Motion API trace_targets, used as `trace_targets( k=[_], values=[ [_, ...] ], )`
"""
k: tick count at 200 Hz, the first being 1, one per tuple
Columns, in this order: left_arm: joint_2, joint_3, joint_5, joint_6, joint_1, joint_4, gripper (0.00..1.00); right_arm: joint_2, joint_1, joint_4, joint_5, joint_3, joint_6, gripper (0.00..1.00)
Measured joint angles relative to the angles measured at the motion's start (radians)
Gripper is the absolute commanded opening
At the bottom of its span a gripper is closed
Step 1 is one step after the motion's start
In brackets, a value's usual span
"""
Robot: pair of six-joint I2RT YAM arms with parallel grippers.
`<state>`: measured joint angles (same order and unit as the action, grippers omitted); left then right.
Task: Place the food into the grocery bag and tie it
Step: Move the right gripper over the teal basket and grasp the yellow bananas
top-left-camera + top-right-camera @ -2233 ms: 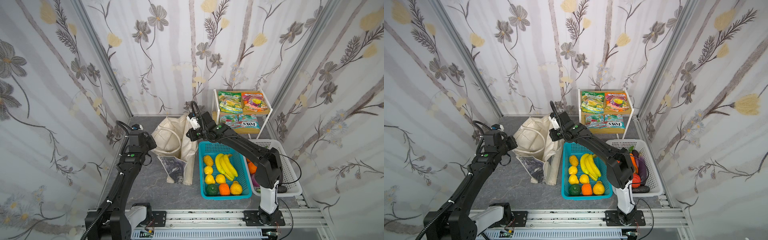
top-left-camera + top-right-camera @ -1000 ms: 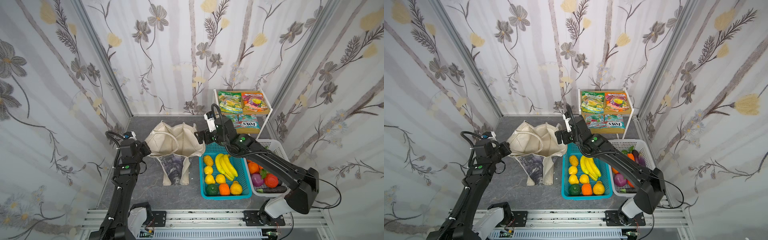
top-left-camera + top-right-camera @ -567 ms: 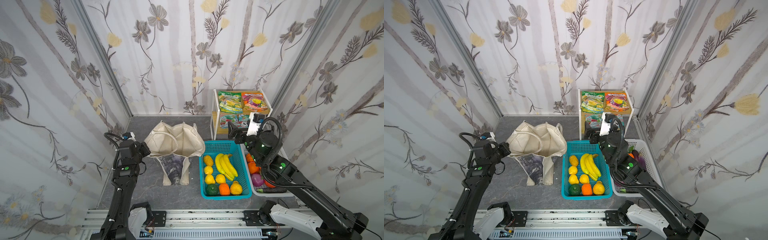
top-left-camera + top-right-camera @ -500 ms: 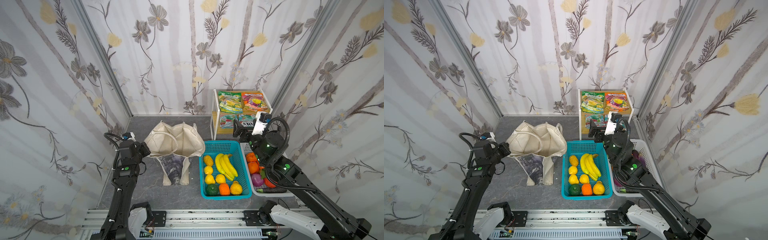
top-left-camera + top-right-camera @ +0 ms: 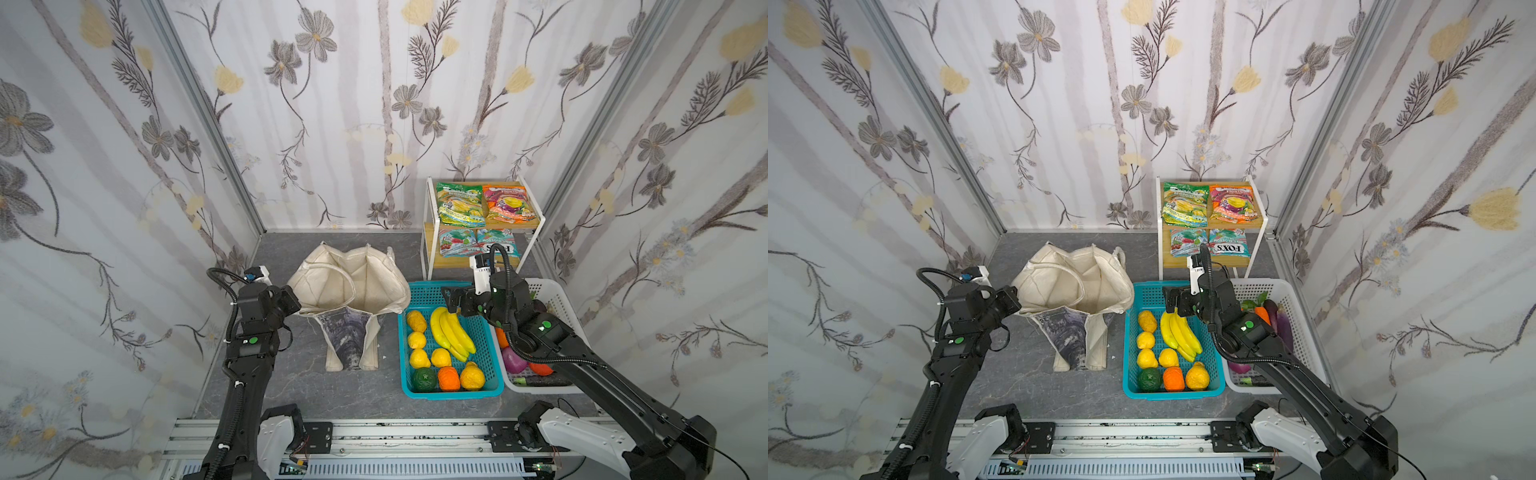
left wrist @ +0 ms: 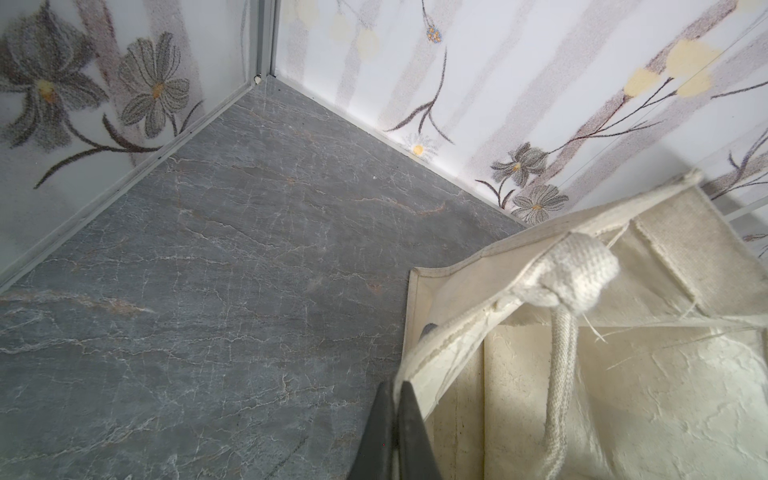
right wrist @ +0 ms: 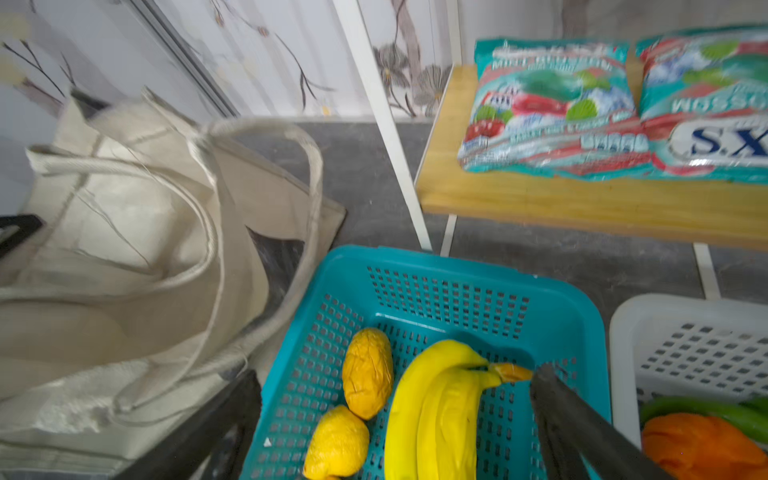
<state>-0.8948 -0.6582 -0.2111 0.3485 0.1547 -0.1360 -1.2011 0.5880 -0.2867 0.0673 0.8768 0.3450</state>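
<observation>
One change: right jaws, swung off the grocery bag [image 5: 365, 286], gape empty over the banana bunch [image 5: 449, 332]. Loading can start; left jaws pinch its rim.

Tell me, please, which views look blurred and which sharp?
Right wrist view: smeared, lettering on the glossy teal candy packets and the cream canvas tote bag soft. Left wrist view: crisp, weave of the cream woven strap visible. Both top views: sharp, evenly lit, the yellow plastic banana bunch clear.

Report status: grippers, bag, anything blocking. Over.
Left gripper shut on bag rim. Right gripper open over bananas in teal basket. No food seen in bag. Nothing blocking.
</observation>
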Motion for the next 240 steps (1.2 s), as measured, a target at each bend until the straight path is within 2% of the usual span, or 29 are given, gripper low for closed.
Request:
trace_targets(
  k=[48,92,113,127,150,165,200,205,207,215,240],
  values=[
    [-0.013,0.000,-0.002,0.016,0.003,0.004,0.00,-0.106,-0.046,-0.032,-0.089,-0.081,0.037,0.98],
    [-0.013,0.000,-0.003,0.018,0.004,0.005,0.00,-0.212,-0.052,-0.032,-0.112,-0.111,0.039,0.76],
    [-0.018,0.000,-0.004,0.019,0.005,0.005,0.00,-0.234,-0.053,-0.030,-0.112,-0.114,0.039,0.69],
    [-0.022,0.000,-0.004,0.020,0.005,0.005,0.00,-0.239,-0.053,-0.030,-0.112,-0.114,0.035,0.59],
    [-0.023,0.000,-0.004,0.021,0.008,0.005,0.00,-0.245,-0.056,-0.027,-0.112,-0.114,0.028,0.56],
    [-0.020,0.000,-0.003,0.021,0.009,0.005,0.00,-0.248,-0.056,-0.026,-0.112,-0.114,0.026,0.44],
    [-0.011,0.001,-0.003,0.021,0.011,0.005,0.00,-0.269,-0.058,-0.022,-0.112,-0.114,0.019,0.42],
    [-0.010,0.001,-0.003,0.021,0.011,0.005,0.00,-0.271,-0.058,-0.022,-0.113,-0.114,0.019,0.41],
    [-0.010,0.002,-0.003,0.021,0.011,0.005,0.00,-0.272,-0.058,-0.022,-0.113,-0.114,0.019,0.37],
    [-0.009,0.002,-0.003,0.021,0.011,0.005,0.00,-0.275,-0.058,-0.021,-0.113,-0.114,0.016,0.32],
    [-0.005,0.002,-0.003,0.021,0.011,0.005,0.00,-0.288,-0.058,-0.014,-0.113,-0.114,0.013,0.30]
  ],
)
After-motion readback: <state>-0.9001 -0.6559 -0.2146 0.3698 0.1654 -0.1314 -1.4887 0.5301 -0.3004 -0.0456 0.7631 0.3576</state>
